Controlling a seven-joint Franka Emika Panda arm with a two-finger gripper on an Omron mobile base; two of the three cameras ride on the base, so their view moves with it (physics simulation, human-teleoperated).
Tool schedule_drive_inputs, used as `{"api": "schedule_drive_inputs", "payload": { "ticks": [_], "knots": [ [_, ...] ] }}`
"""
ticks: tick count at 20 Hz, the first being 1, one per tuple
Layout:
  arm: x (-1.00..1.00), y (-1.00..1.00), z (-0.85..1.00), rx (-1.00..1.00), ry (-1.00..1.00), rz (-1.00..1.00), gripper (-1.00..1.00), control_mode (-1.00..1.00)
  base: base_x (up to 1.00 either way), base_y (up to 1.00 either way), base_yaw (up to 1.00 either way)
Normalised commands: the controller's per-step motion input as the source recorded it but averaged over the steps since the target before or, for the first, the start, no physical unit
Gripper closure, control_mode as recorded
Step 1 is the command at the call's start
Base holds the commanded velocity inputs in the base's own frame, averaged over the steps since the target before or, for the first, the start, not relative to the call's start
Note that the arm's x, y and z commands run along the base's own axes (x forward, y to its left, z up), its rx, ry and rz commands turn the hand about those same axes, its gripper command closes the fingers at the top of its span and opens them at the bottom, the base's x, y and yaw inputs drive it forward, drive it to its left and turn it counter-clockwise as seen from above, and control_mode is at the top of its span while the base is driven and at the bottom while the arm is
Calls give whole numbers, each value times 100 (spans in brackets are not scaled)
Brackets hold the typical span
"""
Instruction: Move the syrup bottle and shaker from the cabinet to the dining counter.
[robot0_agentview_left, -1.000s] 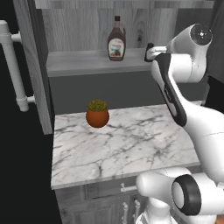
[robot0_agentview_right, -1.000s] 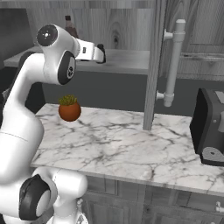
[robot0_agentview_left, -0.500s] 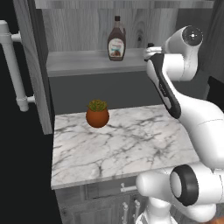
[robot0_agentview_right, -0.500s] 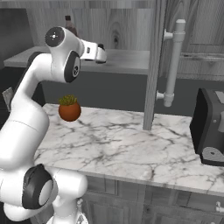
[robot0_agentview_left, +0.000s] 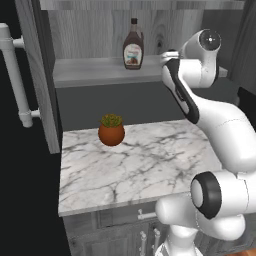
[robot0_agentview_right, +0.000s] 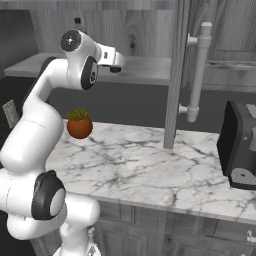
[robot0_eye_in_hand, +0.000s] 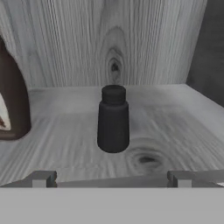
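Left base view: cabinet (robot0_agentview_left: 45, 75) door swung open at left, long silver bar handle (robot0_agentview_left: 15, 75) on it. Syrup bottle (robot0_agentview_left: 133, 46) stands upright on the grey shelf (robot0_agentview_left: 85, 72) inside, toward the back, white-and-red label facing out. Arm reaches up to shelf level just right of the bottle, w/ the hand end at the shelf's front edge; jaws themselves too hidden here to read. Below, short marble worktop (robot0_agentview_left: 135, 165) w/ orange plant pot (robot0_agentview_left: 111, 133) near its back-left part.

Right base view: arm bent high, gripper (robot0_agentview_right: 116, 68) at the shelf's front edge, pointing into the cabinet. Cap of the syrup bottle peeks just above the arm's upper joint. Other cabinet door w/ its bar handle stands open right of centre. Plant pot sits on the worktop beside the arm; a dark appliance (robot0_agentview_right: 239, 150) at far right of the worktop.

Hand view: shaker (robot0_eye_in_hand: 113, 119) upright on the shelf, dead centre, straight ahead of the gripper, not touching it. Fingertips (robot0_eye_in_hand: 41, 178) set wide apart at bottom, jaws spread, nothing between them. Syrup bottle at left edge, partly cut off, well apart from the shaker. Wood-grain back wall behind both.
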Motion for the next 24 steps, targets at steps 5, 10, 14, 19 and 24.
{"api": "schedule_drive_inputs", "payload": {
  "ticks": [5, 10, 14, 19, 24],
  "knots": [
    [36, 0, -4, 0, 0, 0, -100, -100, 0, 0, 0],
    [26, 0, -9, 0, 0, 0, -100, -100, 0, 0, 0],
    [23, 0, -8, 0, 0, 0, -100, -100, 0, 0, 0],
    [25, 0, -2, 0, 0, 0, -100, -100, 0, 0, 0],
    [23, 0, 0, 0, 0, 0, -100, -100, 0, 0, 0]
  ]
}}
